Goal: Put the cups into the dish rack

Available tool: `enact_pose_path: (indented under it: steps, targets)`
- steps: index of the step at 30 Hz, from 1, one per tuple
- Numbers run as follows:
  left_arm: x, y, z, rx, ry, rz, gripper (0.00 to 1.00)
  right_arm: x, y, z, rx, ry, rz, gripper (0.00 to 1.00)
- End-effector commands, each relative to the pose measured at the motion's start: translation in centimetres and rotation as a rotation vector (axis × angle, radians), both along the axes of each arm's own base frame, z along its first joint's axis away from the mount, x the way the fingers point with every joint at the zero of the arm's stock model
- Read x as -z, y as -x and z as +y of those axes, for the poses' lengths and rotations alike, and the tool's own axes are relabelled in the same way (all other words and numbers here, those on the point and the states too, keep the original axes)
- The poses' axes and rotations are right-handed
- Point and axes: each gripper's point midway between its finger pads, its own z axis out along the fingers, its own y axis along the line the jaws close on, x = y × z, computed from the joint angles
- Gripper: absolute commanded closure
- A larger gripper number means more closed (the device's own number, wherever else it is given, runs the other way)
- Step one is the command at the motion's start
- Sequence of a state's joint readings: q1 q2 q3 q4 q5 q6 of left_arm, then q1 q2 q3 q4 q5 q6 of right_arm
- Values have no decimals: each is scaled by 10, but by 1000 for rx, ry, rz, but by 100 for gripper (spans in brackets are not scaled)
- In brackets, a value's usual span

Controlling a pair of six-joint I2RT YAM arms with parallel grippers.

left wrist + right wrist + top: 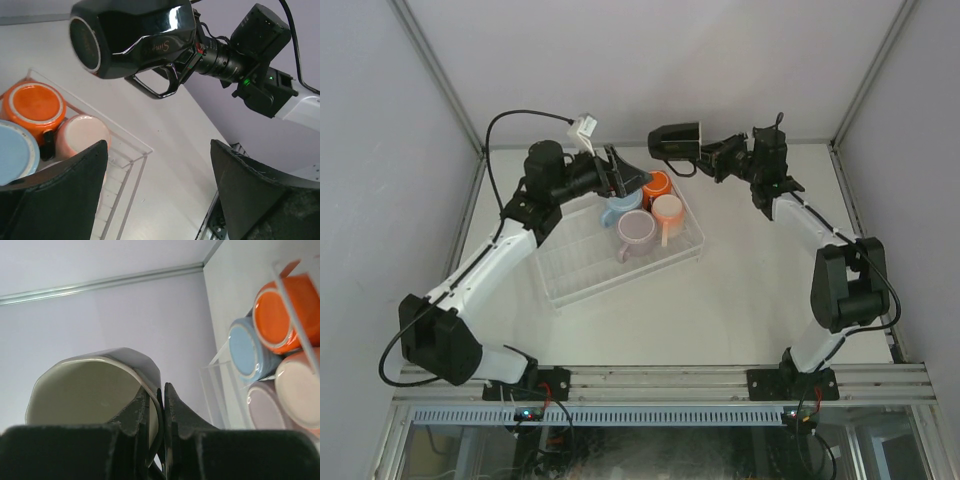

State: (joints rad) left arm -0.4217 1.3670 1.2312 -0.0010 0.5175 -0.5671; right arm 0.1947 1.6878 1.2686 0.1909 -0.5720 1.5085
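Above the table's far side, the right pincer [704, 155] is clamped on the black mug's [675, 140] rim. The left pincer [625, 178] stands apart over the rack [582, 283], which holds four mugs [638, 228].

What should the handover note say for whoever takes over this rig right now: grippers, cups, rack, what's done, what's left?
Left gripper: open and empty, hovering at the far end of the dish rack, beside the orange mug.
Right gripper: shut on the wall of the black mug, holding it sideways in the air just past the rack's far end.
Done: the orange mug, light blue mug, lilac mug and peach mug sit clustered in the rack's far end.
Left: set the black mug in the rack and release it.
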Motion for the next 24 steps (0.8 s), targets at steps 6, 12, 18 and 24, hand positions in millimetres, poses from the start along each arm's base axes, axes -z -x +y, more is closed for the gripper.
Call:
enact_pose_path:
  steps: [6, 12, 18, 24]
  targets:
    - [-30, 4, -32, 168, 106, -40, 13, -116, 34, 36, -103, -287, -234, 100]
    - [-42, 6, -40, 223, 156, -56, 13, -120, 44, 50, -140, -304, -234, 100]
    - [-58, 13, -42, 262, 210, -78, 14, -112, 46, 49, -153, -262, -228, 100]
    - [-63, 10, -42, 267, 242, -85, 16, -109, 51, 54, -173, -251, -219, 100]
